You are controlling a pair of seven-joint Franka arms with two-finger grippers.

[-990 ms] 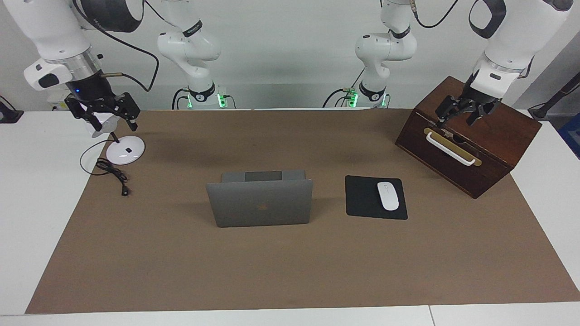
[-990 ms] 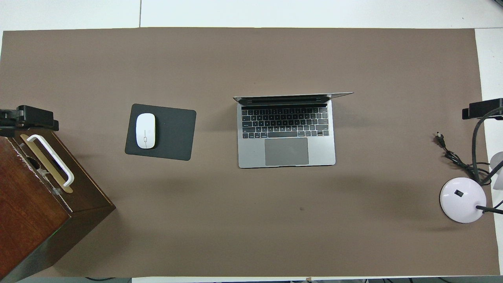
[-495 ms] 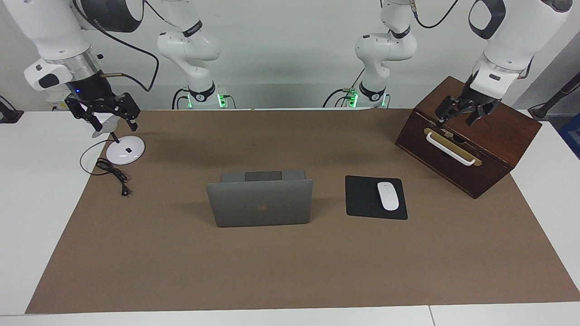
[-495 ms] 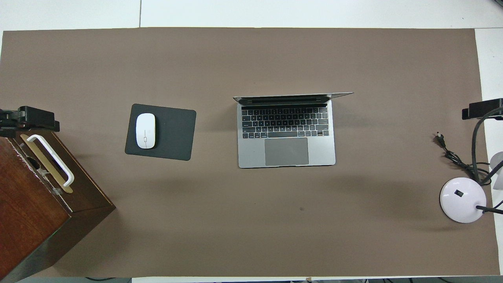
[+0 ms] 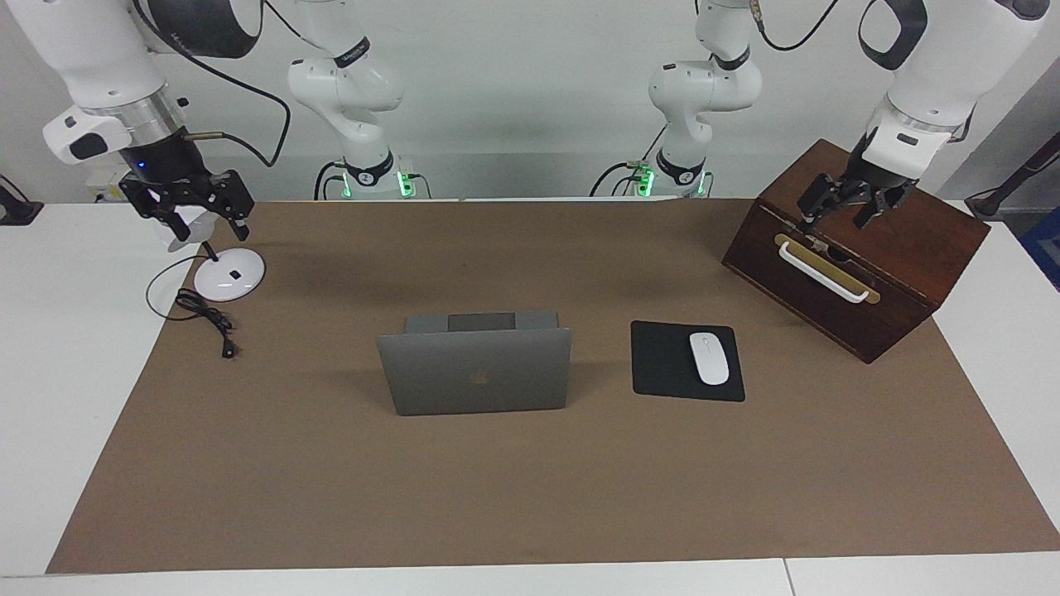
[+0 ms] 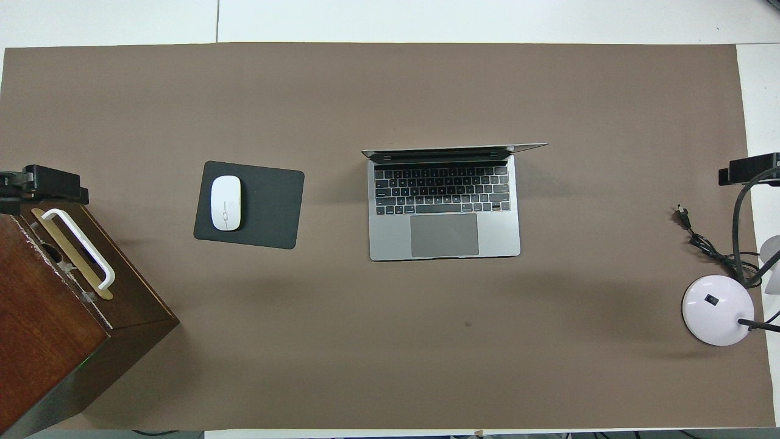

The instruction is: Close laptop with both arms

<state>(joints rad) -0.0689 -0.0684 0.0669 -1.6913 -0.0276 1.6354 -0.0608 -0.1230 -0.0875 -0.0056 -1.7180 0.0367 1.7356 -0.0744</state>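
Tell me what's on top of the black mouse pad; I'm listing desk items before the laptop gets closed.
A white mouse lies on the mouse pad, toward the edge at the left arm's end of the table. The rest of the pad is bare. Whatever is under the mouse or the pad is covered.

Plain pale wall (image 5: 530, 108) along the far edge, evenly lit, without windows. White table (image 5: 50, 348) spread with a broad brown mat (image 5: 530, 480) reaching almost to every edge. Dark wooden box (image 5: 878, 273) with a white handle toward the left arm's end; white lamp base (image 5: 229, 274) and black cable (image 5: 207, 319) toward the right arm's end.
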